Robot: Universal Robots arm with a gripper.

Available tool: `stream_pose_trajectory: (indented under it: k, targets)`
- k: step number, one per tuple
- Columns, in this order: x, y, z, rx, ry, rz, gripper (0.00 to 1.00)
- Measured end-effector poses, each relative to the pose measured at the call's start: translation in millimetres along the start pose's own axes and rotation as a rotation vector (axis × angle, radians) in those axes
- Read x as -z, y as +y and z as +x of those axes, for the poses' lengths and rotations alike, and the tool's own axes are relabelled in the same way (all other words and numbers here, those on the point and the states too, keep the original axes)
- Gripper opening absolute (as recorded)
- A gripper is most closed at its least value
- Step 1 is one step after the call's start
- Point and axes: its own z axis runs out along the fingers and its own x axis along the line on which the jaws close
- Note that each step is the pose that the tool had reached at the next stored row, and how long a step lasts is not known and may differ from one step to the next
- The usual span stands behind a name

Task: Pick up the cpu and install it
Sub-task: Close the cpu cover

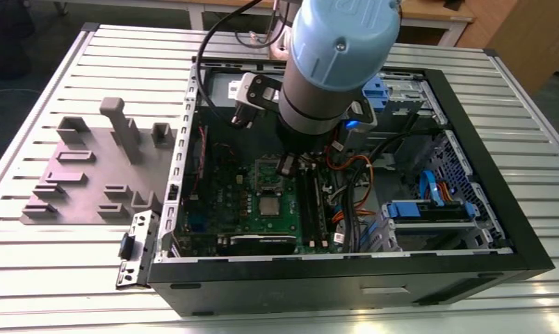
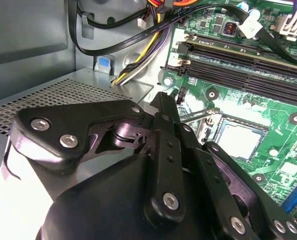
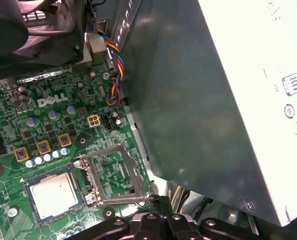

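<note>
The cpu (image 1: pixel 270 206) (image 2: pixel 241 138) (image 3: pixel 52 194), a small silvery square, lies flat in its socket on the green board inside the open computer case (image 1: pixel 354 278). Beside it the metal socket frame (image 3: pixel 116 175) (image 2: pixel 201 117) is hinged open. My gripper (image 1: pixel 287 167) (image 2: pixel 164 100) (image 3: pixel 156 200) hangs low over the board, its tip at the free edge of the open frame and beside the cpu. Its black fingers (image 2: pixel 163 112) run together to a narrow point, shut, and I see nothing held between them.
A big grey box with a white label (image 3: pixel 223 100) rises close beside the socket. Black memory slots (image 2: pixel 248 60) and bundled cables (image 2: pixel 138 35) border the board. Blue drive brackets (image 1: pixel 428 209) fill the case on the exterior view's right. A grey fixture plate (image 1: pixel 94 167) lies on the slatted table.
</note>
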Motion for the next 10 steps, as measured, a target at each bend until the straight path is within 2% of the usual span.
stream_pose_trajectory:
  k: [10]
  targets:
    - [4.4,1.1,-1.2,0.000,0.0049,0.0017,0.11]
